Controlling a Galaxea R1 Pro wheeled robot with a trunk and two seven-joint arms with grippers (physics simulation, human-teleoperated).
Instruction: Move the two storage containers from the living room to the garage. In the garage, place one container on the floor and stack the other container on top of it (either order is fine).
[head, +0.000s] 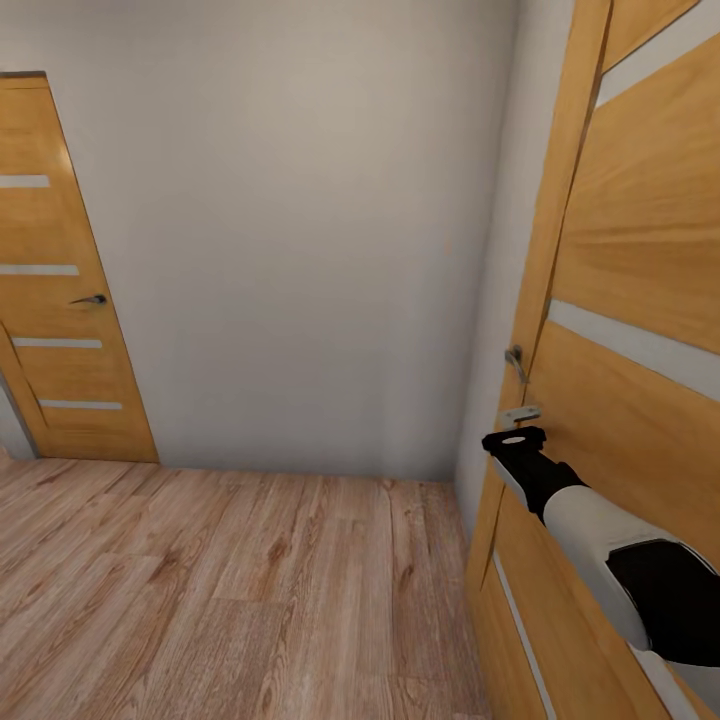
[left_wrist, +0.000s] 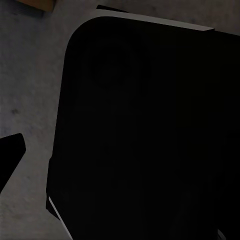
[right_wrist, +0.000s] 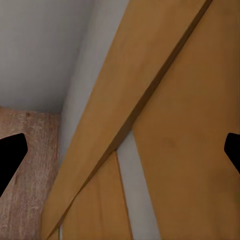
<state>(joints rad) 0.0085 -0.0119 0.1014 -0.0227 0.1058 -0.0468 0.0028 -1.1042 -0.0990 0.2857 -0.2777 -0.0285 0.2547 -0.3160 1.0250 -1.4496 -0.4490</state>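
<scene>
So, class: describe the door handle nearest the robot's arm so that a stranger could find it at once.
Start at the big wooden door on the right of the head view. On its far edge, just above the right gripper, sits a small grey lever handle. The other handle is darker, on the far left door.

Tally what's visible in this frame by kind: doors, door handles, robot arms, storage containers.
Wooden doors: 2, a closed door on the left and a near door on the right
Door handles: 2, left handle and right handle
Robot arms: 1, the right arm
Storage containers: 0
Total: 5
</scene>
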